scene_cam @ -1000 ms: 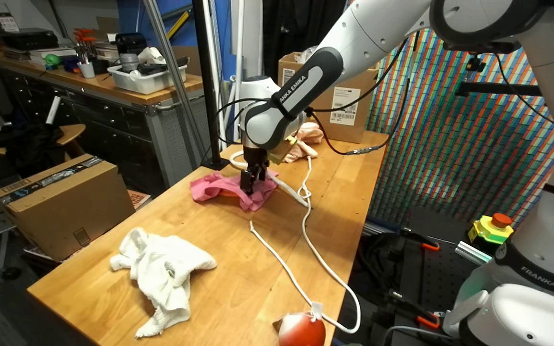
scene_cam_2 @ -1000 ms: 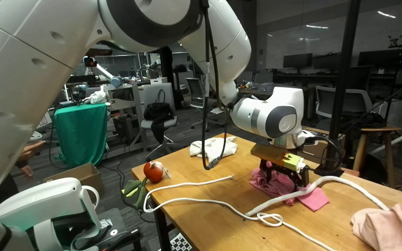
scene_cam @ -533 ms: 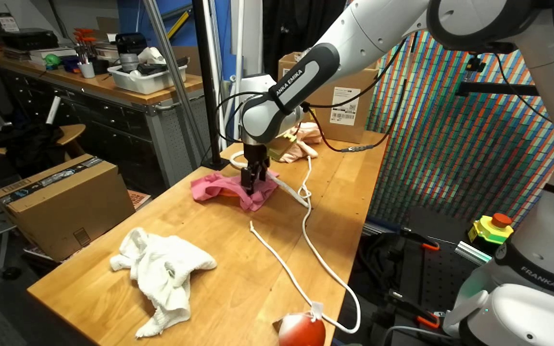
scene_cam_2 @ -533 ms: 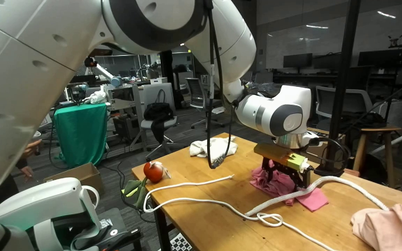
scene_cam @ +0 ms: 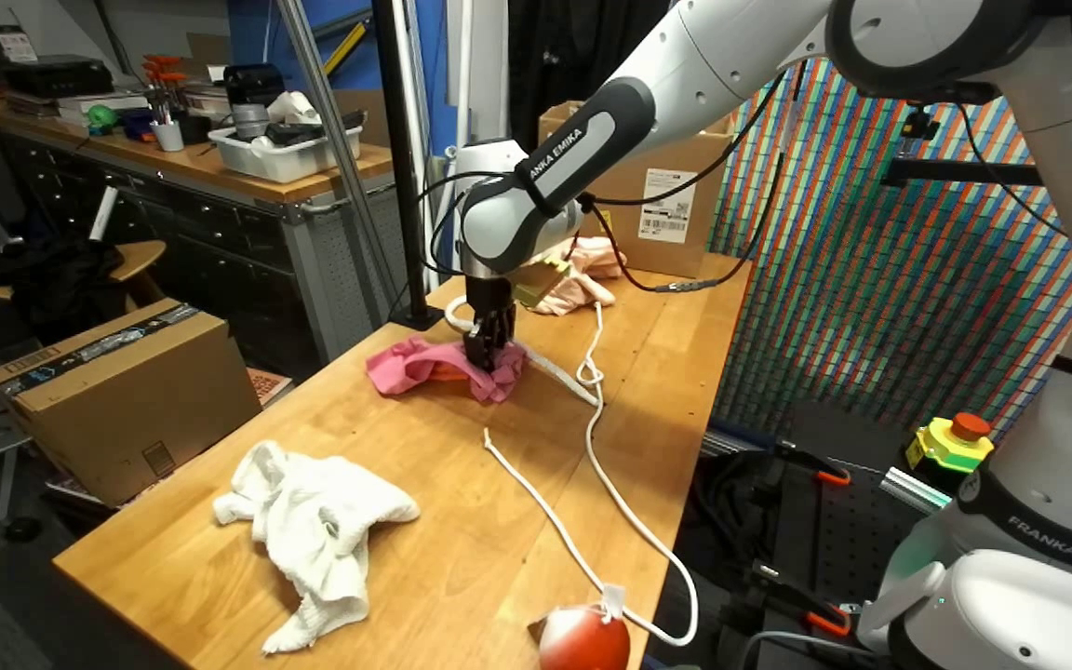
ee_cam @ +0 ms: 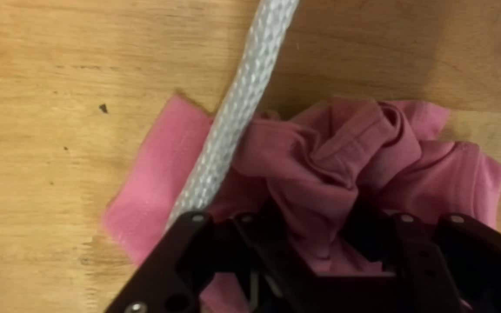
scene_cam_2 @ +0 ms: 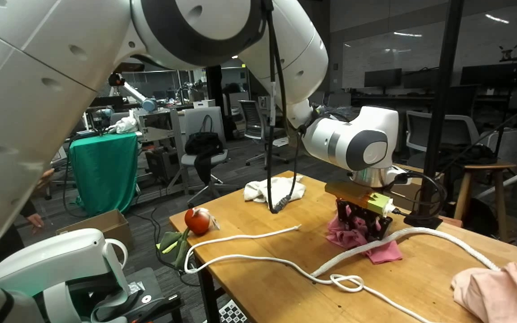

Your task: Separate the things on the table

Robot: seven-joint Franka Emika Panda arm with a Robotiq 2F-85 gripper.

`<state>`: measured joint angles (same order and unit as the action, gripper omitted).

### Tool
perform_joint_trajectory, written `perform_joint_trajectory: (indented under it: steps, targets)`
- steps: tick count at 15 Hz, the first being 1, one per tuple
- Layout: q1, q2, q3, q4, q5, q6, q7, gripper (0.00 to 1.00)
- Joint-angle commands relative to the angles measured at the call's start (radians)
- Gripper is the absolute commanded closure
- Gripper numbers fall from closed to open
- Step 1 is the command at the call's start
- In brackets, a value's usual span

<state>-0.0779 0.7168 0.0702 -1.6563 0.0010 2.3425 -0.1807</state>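
A crumpled pink cloth (ee_cam: 302, 152) lies under my gripper (ee_cam: 315, 221), its folds bunched up between the two fingers, which are shut on it. In an exterior view the gripper (scene_cam_2: 364, 231) points down at the cloth (scene_cam_2: 386, 252). A bit of something orange (scene_cam: 448, 371) shows at the cloth's near side. The thick white rope (ee_cam: 233, 117) crosses one corner of the pink cloth and runs beneath the finger linkage at left. A separate, thinner white rope has a loose loop. A white towel (scene_cam: 322, 530), a peach cloth (scene_cam_2: 496, 291) and a red ball (scene_cam_2: 198, 221) lie apart on the wooden table.
A cardboard box (scene_cam: 666, 209) stands at the table's end behind the peach cloth. The black post (scene_cam_2: 438, 116) rises close beside the hand. Something green (scene_cam_2: 178, 246) hangs off the table edge by the ball.
The fingers have come together, gathering the pink cloth between them. Its corner near the rope has drawn inward, and the rope has shifted slightly. The hand sits as low as before.
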Motion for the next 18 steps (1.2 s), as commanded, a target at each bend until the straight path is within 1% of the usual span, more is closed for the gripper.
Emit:
perform_joint_trajectory:
  steps: [1,2,3,9,13,18]
  targets:
    - [0.0,-0.01,0.014,-0.003,0.02,0.0,-0.029,0.92]
    - [0.001,-0.021,0.018,-0.01,0.021,0.004,-0.034,0.88]
    - [0.001,-0.033,0.021,-0.018,0.023,0.011,-0.036,0.9]
    - [-0.002,-0.103,0.049,-0.05,0.055,0.064,-0.035,0.89]
    - [-0.01,-0.153,0.068,-0.063,0.109,0.103,-0.04,0.89]
    - [-0.026,-0.237,0.074,-0.098,0.177,0.147,-0.059,0.89]
